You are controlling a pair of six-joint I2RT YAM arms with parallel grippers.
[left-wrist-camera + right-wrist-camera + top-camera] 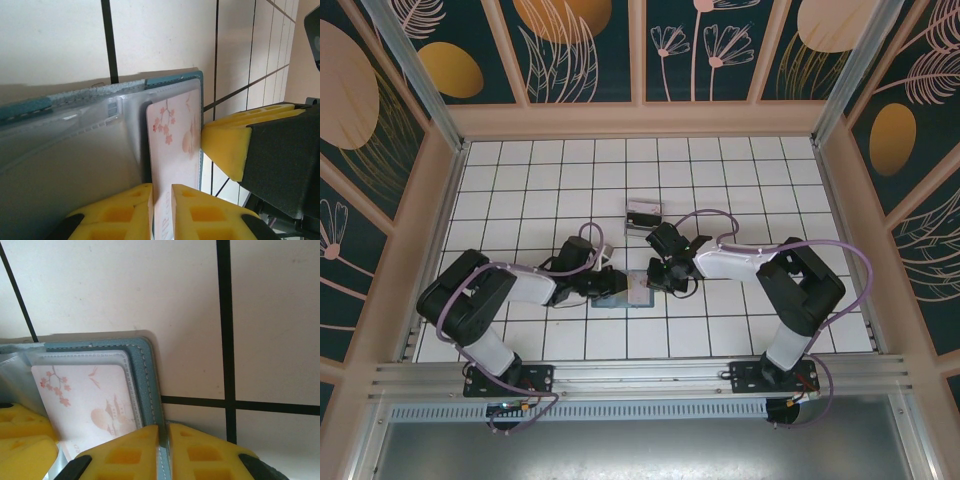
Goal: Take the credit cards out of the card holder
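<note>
Left wrist | left jaws part open at pink card [175, 150] | right jaws pinch card holder [147, 380] edge

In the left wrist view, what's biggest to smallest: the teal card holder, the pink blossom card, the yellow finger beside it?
1. card holder
2. blossom card and yellow finger: about alike, so not ranked.

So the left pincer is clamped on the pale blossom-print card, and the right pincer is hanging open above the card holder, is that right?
Not quite. The right pincer isn't open above it: the right wrist view shows it shut on the teal edge of the card holder. The left pincer is still part open at the pale blossom-print card.
</note>
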